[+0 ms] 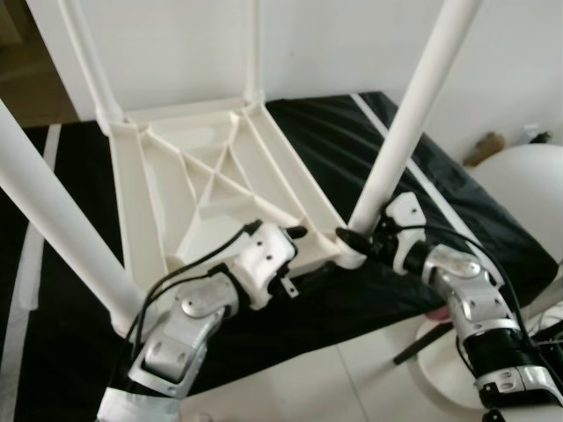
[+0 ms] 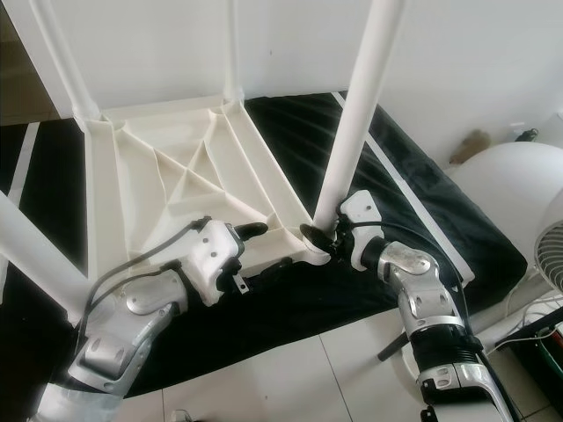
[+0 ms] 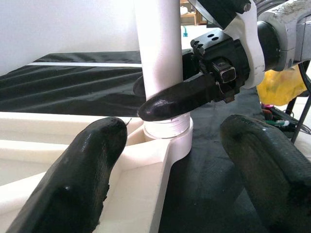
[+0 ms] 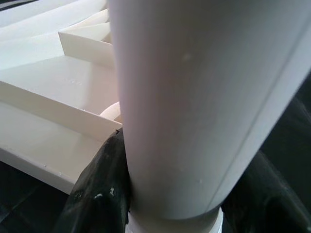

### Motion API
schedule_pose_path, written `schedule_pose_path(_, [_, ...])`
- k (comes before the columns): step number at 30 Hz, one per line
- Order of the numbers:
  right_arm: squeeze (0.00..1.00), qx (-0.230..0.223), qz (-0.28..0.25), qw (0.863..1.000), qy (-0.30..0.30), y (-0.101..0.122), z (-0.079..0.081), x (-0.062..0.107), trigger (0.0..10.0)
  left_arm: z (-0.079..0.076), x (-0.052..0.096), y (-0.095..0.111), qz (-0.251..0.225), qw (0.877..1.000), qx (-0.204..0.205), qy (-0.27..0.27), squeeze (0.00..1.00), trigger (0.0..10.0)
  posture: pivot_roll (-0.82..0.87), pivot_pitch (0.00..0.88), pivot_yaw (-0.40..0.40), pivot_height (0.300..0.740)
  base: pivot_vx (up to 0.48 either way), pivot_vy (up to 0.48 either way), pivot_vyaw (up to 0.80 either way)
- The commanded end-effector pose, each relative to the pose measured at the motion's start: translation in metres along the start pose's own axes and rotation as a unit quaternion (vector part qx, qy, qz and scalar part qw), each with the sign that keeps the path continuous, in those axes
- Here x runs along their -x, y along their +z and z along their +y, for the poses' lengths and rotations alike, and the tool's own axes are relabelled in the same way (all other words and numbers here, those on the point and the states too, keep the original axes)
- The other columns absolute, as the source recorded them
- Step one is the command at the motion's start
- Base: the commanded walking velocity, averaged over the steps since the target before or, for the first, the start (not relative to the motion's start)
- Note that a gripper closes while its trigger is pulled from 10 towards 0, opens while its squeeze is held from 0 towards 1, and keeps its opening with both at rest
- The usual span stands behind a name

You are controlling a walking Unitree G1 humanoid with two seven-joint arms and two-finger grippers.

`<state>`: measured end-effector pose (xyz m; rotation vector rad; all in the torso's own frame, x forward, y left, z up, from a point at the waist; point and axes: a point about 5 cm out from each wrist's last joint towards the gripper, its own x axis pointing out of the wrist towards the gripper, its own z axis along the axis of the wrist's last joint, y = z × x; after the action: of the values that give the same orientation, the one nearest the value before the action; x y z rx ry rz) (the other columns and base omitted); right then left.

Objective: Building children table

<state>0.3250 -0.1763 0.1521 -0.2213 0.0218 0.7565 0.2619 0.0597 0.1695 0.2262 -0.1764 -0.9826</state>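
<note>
The upturned tabletop (image 1: 207,189) lies on a black sheet (image 1: 352,149), legs up. The right gripper (image 1: 356,239) clamps the near right leg (image 1: 409,114) at its socket; the left gripper (image 1: 295,233) rests spread and empty on the near rim. Seating this leg looks underway; twisting it home likely follows.

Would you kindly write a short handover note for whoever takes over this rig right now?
Right pincer: shut on the near-right leg, gripping low, just above its corner socket.
Left pincer: open, at the tabletop's near edge beside that socket, holding nothing.
Things: the white tabletop lies upside down on a black cloth; four white legs stand in its corners.
Done: all legs are in their sockets.
Left: whether the gripped leg is fully tight cannot be judged; probably finish seating it, then turn the table upright.
</note>
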Motion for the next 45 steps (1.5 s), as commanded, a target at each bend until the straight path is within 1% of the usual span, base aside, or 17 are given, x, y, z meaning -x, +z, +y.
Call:
schedule_pose_path(1, [0.0,-0.006,0.013,1.0,0.014,-0.007,0.004,0.002,10.0,-0.002,-0.001,0.001,0.0,1.0,-0.008,0.002,0.0,10.0,0.02,0.066,-0.044,0.74,0.0,0.0,0.0])
schedule_pose_path(4, [0.0,-0.016,0.015,1.0,0.016,-0.01,0.005,0.004,10.0,-0.003,-0.001,0.001,0.0,1.0,-0.007,0.002,0.0,10.0,0.01,0.067,-0.043,0.74,0.0,0.0,0.0])
schedule_pose_path(12, [0.0,-0.046,0.014,0.998,-0.029,-0.015,0.007,0.006,10.0,-0.003,-0.002,0.0,0.0,1.0,-0.005,-0.001,0.0,10.0,0.01,0.071,-0.047,0.74,0.0,0.0,0.0])
schedule_pose_path(15, [0.0,-0.055,0.007,0.995,-0.089,-0.017,0.01,0.004,10.0,-0.004,-0.002,-0.001,-0.001,1.0,-0.003,-0.001,0.0,10.0,0.0,0.069,-0.047,0.74,0.0,0.0,0.0])
schedule_pose_path(16, [0.0,-0.055,0.007,0.995,-0.089,-0.017,0.01,0.004,10.0,-0.004,-0.002,-0.001,-0.001,1.0,-0.003,-0.001,0.0,10.0,0.0,0.069,-0.047,0.74,0.0,0.0,0.0])
schedule_pose_path(18, [0.0,-0.067,0.002,0.99,-0.124,-0.017,0.011,0.003,10.0,-0.005,-0.002,-0.001,-0.001,1.0,-0.001,-0.001,0.0,10.0,0.0,0.069,-0.047,0.74,0.0,0.0,0.0])
schedule_pose_path(22, [0.0,-0.081,0.0,0.984,-0.156,-0.016,0.013,0.003,10.0,-0.006,-0.002,-0.001,-0.001,1.0,0.001,-0.001,0.0,10.0,0.0,0.068,-0.05,0.74,0.0,0.0,0.0])
schedule_pose_path(27, [0.0,-0.12,-0.005,0.967,-0.223,-0.014,0.024,0.0,10.0,-0.007,0.0,-0.001,-0.001,1.0,0.004,0.001,0.0,10.0,0.01,0.063,-0.052,0.74,0.0,0.0,0.0])
schedule_pose_path(32, [0.0,-0.127,-0.003,0.963,-0.238,-0.015,0.027,0.0,10.0,-0.007,0.0,-0.001,-0.001,1.0,0.004,0.001,0.0,10.0,0.01,0.062,-0.054,0.74,0.0,0.0,0.0])
schedule_pose_path(33, [0.0,-0.134,0.0,0.957,-0.258,-0.016,0.032,-0.001,10.0,-0.007,0.001,-0.001,-0.002,1.0,0.005,0.001,0.0,10.0,0.01,0.061,-0.056,0.74,0.0,0.0,0.0])
schedule_pose_path(36, [0.0,-0.151,0.002,0.931,-0.333,-0.016,0.05,-0.005,10.0,-0.006,0.0,-0.001,-0.002,1.0,0.006,0.004,0.0,10.0,0.01,0.06,-0.061,0.74,0.0,0.0,0.0])
schedule_pose_path(37, [0.0,-0.159,0.0,0.918,-0.364,-0.015,0.055,-0.006,10.0,-0.006,0.001,-0.001,-0.003,1.0,0.006,0.006,0.0,10.0,0.02,0.06,-0.069,0.74,0.0,0.0,0.0])
schedule_pose_path(38, [0.0,-0.159,0.0,0.918,-0.364,-0.015,0.055,-0.006,10.0,-0.006,0.001,-0.001,-0.003,1.0,0.006,0.006,0.0,10.0,0.02,0.06,-0.069,0.74,0.0,0.0,0.0])
schedule_pose_path(40, [0.0,-0.185,-0.003,0.902,-0.39,-0.013,0.062,-0.008,10.0,-0.005,0.001,-0.001,-0.002,1.0,0.007,0.01,0.0,10.0,0.02,0.061,-0.068,0.74,0.0,0.0,0.0])
schedule_pose_path(42, [0.0,-0.193,-0.005,0.898,-0.395,-0.012,0.066,-0.01,10.0,-0.005,0.002,-0.001,-0.002,1.0,0.008,0.011,0.0,10.0,0.02,0.062,-0.066,0.74,0.0,0.0,0.0])
schedule_pose_path(44, [0.0,-0.186,-0.006,0.907,-0.379,-0.008,0.073,-0.014,10.0,-0.006,0.002,-0.002,-0.002,1.0,0.013,0.011,0.0,10.0,0.01,0.064,-0.061,0.74,0.0,0.0,0.0])
schedule_pose_path(45, [0.0,-0.186,-0.006,0.907,-0.379,-0.008,0.073,-0.014,10.0,-0.006,0.002,-0.002,-0.002,1.0,0.013,0.011,0.0,10.0,0.01,0.064,-0.061,0.74,0.0,0.0,0.0])
